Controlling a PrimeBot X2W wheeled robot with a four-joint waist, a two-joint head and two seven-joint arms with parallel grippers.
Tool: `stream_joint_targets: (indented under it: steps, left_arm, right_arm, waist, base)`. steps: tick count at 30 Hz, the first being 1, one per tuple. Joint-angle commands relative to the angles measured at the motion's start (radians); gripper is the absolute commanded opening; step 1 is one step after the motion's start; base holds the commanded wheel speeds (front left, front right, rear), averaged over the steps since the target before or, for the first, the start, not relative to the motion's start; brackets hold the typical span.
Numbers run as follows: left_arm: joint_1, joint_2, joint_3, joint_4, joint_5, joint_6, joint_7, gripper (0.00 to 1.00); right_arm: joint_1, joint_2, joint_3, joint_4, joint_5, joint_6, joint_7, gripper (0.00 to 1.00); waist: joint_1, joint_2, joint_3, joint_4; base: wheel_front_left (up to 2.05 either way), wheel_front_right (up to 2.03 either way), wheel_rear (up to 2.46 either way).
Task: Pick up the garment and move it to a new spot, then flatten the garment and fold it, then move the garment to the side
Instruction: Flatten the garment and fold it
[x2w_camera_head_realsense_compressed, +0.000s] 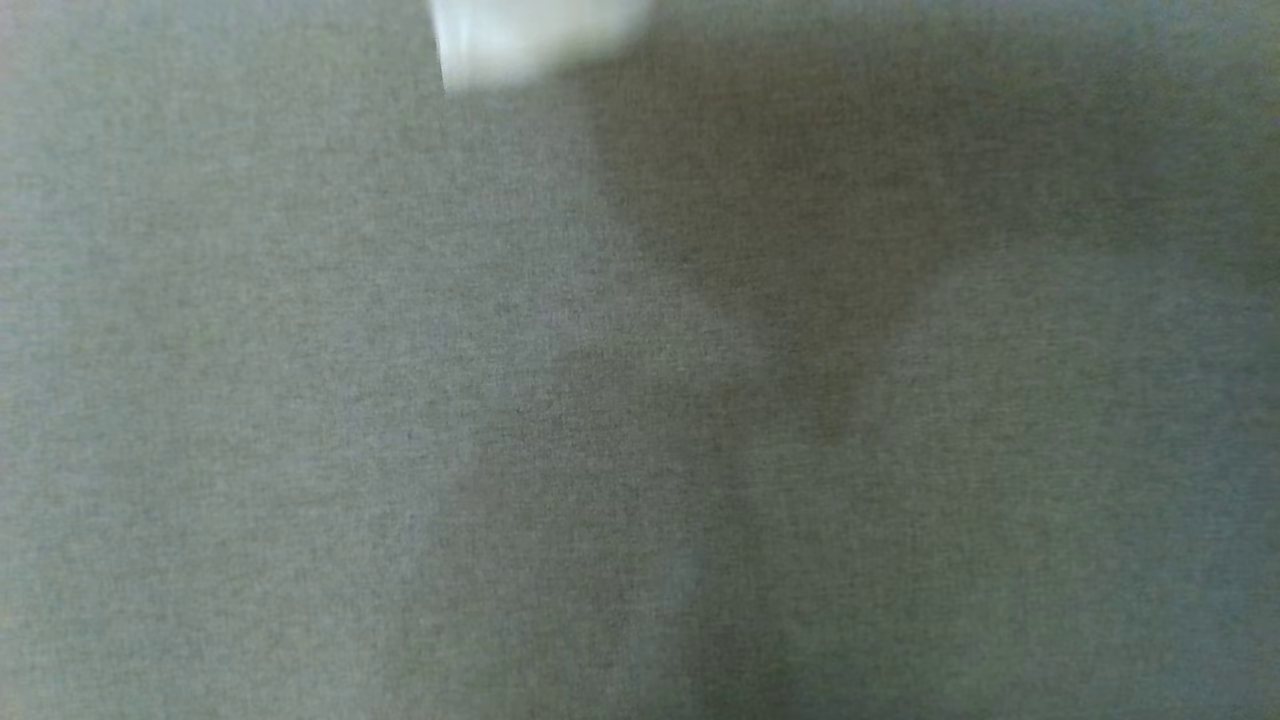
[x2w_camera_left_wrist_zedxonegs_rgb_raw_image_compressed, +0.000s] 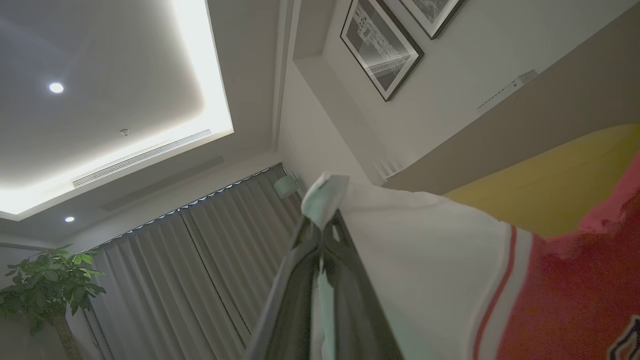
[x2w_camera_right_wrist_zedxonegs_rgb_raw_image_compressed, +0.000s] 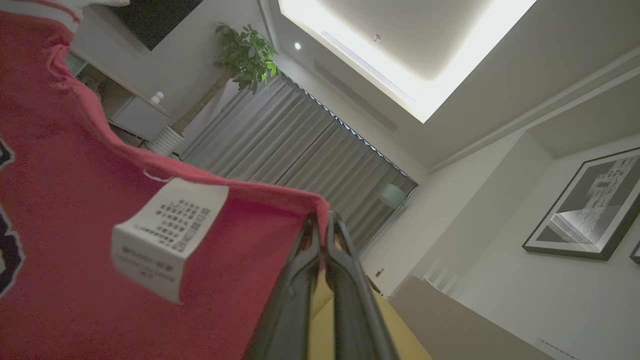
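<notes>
Holding the garment up between both arms, I have each tool closed hard on an edge of it. My left gripper pinches a white corner. My right gripper pinches the red hem, just beside a label. Both point nearly level, tilted slightly up, so I judge the cloth hangs below them, lifted for the move.

Each bite is thin and right at the edge. If I pull my arms apart too hard, or swing the cloth quickly, a corner could slide out and the garment would drop in a heap. If one arm comes down lower than the other, it would land skewed and creased, and flattening would be harder.

The head view gives me the grey surface, blurred, and a white patch at its top edge that I cannot identify. The wrist views give me the grips themselves. The left one adds the striped white part and a yellow panel behind it.
</notes>
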Motion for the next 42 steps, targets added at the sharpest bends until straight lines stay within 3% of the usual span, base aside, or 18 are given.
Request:
stream_joint_targets:
  steps: [1,6,11,17,21,27,33,38,42]
  left_arm:
    - [-0.037,0.020,0.060,-0.045,0.007,-0.007,-0.003,0.00]
    - [0.066,0.029,0.108,-0.135,0.014,-0.035,-0.003,0.00]
    - [0.273,0.067,0.159,-0.268,0.017,-0.058,-0.004,0.00]
    - [0.635,0.131,0.209,-0.456,0.033,-0.068,-0.004,0.00]
    - [0.902,0.158,0.223,-0.578,0.091,-0.050,-0.004,0.00]
    - [1.229,0.161,0.191,-0.690,0.177,-0.002,-0.004,0.00]
    - [1.454,0.156,0.149,-0.738,0.209,0.019,-0.004,0.00]
    - [1.530,0.163,0.155,-0.768,0.206,0.019,-0.004,0.00]
    - [1.462,0.142,0.191,-0.752,0.209,0.003,-0.004,0.00]
  right_arm:
    - [0.014,-0.014,-0.024,-0.020,-0.018,0.007,-0.001,0.00]
    - [0.067,-0.028,-0.023,-0.036,-0.026,0.007,-0.001,0.00]
    - [0.205,-0.046,-0.043,-0.053,-0.022,0.007,-0.001,0.00]
    - [0.481,-0.061,-0.150,-0.111,-0.002,0.007,-0.001,0.00]
    - [0.735,-0.068,-0.270,-0.179,0.012,0.007,-0.001,0.00]
    - [1.140,0.015,-0.482,-0.319,0.008,0.007,-0.001,0.00]
    - [1.412,0.122,-0.580,-0.433,-0.047,0.007,-0.001,0.00]
    - [1.488,0.159,-0.605,-0.459,-0.045,0.007,-0.001,0.00]
    - [1.431,0.162,-0.560,-0.416,-0.010,0.007,-0.001,0.00]
  waist:
    - [-0.0005,0.0001,0.032,0.007]
    - [-0.0005,0.0001,0.043,0.020]
    - [-0.0005,0.0001,0.049,0.039]
    - [-0.0005,0.0001,0.029,0.060]
    - [-0.0005,0.0001,-0.005,0.065]
    - [-0.0005,0.0001,-0.058,0.066]
    - [-0.0005,0.0001,-0.102,0.046]
    - [-0.0005,0.0001,-0.109,0.035]
    - [-0.0005,0.0001,-0.094,0.030]
  base:
    - [0.00,0.00,0.00]
    - [0.00,0.00,0.00]
    - [0.00,0.00,0.00]
    - [0.00,0.00,0.00]
    - [0.00,0.00,0.00]
    - [0.00,0.00,0.00]
    - [0.00,0.00,0.00]
    - [0.00,0.00,0.00]
    - [0.00,0.00,0.00]
